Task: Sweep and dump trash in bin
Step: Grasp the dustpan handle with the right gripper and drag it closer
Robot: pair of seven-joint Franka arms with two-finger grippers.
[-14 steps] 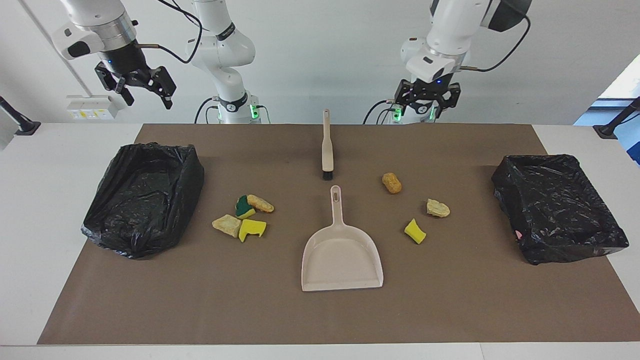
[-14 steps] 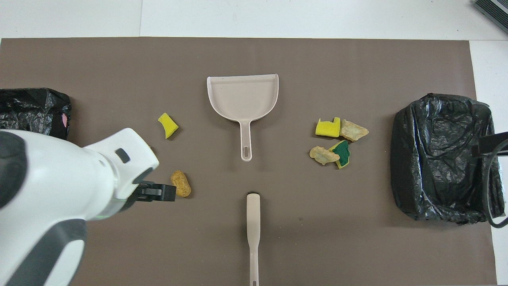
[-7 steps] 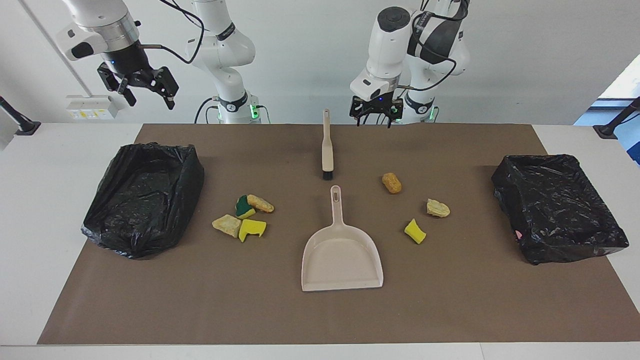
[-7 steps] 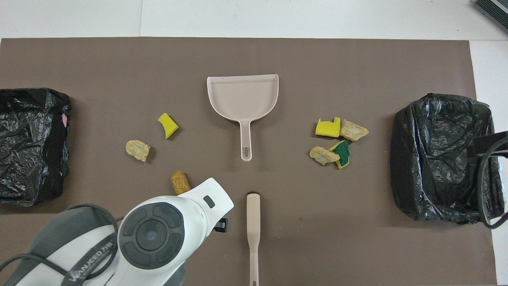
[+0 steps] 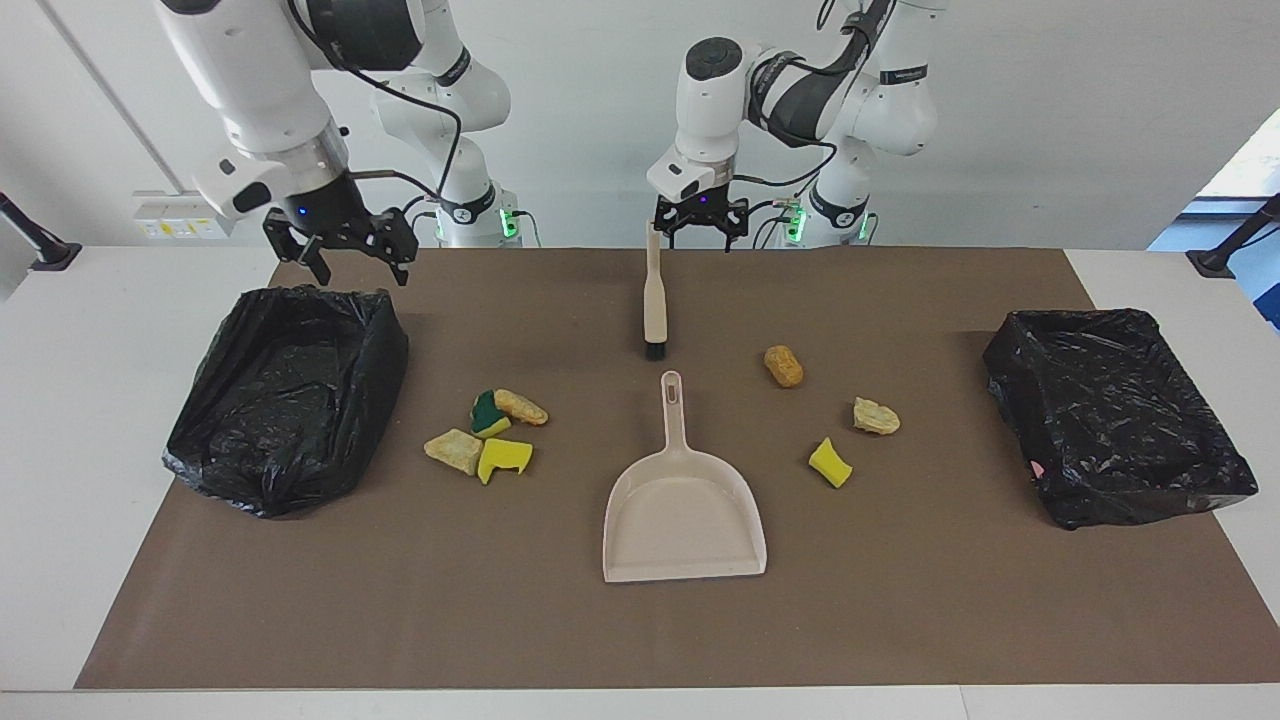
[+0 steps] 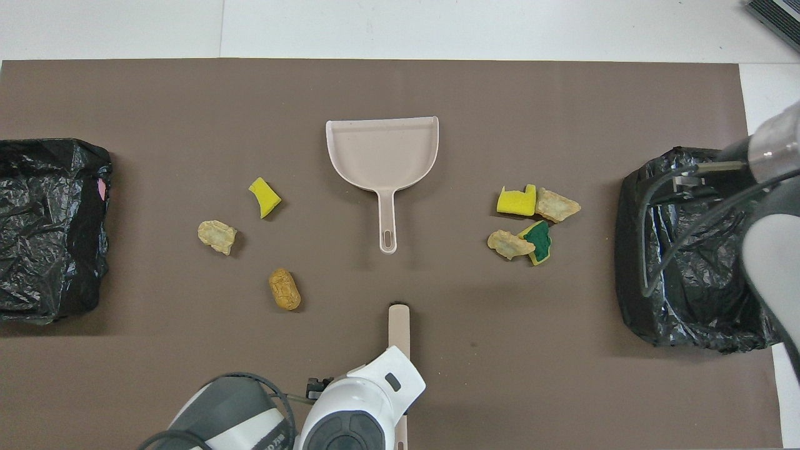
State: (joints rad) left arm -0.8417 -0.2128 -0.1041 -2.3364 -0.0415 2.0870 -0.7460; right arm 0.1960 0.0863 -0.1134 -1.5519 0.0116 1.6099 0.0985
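Two white robot arms stood at one long edge of a table covered by a brown mat (image 5: 900,620). The left gripper (image 5: 700,228) hung low beside the handle end of a beige brush (image 5: 653,290), its fingers spread apart and holding nothing; whether it touched the handle could not be told. The brush lay flat on the mat, bristles pointing away from the robots, and in the overhead view the left arm's wrist covered much of the brush (image 6: 398,325) handle.

Below that gripper and farther out on the mat lay a beige dustpan (image 5: 684,515), empty, its handle pointing back toward the brush. The trash sat on the mat in two groups on either side of the dustpan. Toward the left arm's end were an orange-brown lump (image 5: 784,366), a tan lump (image 5: 875,417) and a yellow sponge scrap (image 5: 830,463), each apart from the others. Toward the right arm's end was a tight cluster: a green-and-yellow sponge scrap (image 5: 488,412), a tan lump (image 5: 520,406), a pale tan lump (image 5: 453,450) and a notched yellow sponge scrap (image 5: 504,458).

The right gripper (image 5: 340,252) hovered with fingers spread and empty over the edge of a black-lined bin (image 5: 285,400) at the right arm's end. A second black-lined bin (image 5: 1115,415) sat at the left arm's end, well away from both grippers.
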